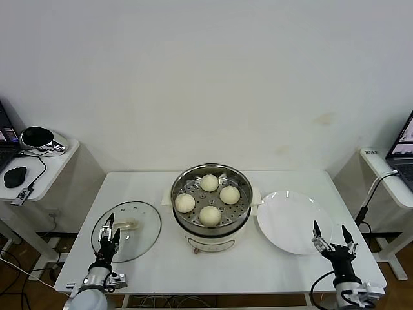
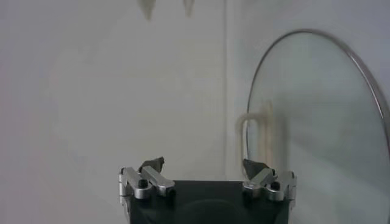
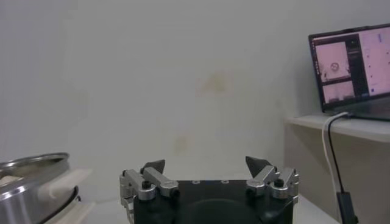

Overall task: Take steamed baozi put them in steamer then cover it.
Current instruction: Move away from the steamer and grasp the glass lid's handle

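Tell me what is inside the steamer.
Four baozi sit on the perforated tray inside the steamer, uncovered. Whatever lies beneath the tray is hidden.

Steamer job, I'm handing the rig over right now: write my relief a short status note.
Left gripper: open, empty, over the round clear glass lid, which lies flat on the table left of the pot.
Right gripper: open, empty, at the near-right edge by the bare flat white plate.
Done: all four cream-white round baozi sit on the perforated tray in the shiny stainless-steel steamer pot.
Left: pick up the lid by its cream handle and cover the pot.
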You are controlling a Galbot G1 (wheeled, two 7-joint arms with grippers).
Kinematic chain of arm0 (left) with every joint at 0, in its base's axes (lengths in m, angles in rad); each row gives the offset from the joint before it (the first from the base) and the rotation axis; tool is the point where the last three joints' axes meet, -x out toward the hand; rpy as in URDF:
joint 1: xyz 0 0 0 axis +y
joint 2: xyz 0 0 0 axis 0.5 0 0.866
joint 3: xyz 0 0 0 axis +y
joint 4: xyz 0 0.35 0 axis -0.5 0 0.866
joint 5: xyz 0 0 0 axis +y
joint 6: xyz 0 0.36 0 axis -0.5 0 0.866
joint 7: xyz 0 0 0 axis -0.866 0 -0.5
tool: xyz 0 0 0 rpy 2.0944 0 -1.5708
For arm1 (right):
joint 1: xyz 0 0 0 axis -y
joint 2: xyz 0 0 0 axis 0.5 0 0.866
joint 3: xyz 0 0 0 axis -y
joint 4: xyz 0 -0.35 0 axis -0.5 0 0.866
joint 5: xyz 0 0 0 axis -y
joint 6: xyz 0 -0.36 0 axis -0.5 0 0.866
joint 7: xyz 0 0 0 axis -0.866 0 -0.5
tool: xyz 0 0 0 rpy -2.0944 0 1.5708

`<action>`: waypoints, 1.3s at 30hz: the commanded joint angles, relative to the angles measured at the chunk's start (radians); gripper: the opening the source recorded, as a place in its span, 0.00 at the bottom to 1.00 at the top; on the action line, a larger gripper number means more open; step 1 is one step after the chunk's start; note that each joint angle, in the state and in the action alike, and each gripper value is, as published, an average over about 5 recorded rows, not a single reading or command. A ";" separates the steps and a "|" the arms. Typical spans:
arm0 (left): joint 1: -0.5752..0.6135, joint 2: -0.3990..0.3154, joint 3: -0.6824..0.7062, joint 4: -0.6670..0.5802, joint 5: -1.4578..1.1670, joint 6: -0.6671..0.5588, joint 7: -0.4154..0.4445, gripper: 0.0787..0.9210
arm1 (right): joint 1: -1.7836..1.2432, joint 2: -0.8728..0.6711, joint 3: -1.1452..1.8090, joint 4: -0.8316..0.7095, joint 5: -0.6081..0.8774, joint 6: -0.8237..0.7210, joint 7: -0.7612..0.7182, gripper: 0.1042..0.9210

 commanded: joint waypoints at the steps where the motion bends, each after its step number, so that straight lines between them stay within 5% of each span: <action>1: -0.077 -0.003 0.006 0.094 0.013 0.014 -0.006 0.88 | -0.007 0.005 0.005 0.004 -0.009 0.003 -0.001 0.88; 39: -0.215 -0.050 0.028 0.220 0.002 0.113 -0.050 0.88 | -0.007 0.025 -0.002 -0.016 -0.017 0.018 -0.004 0.88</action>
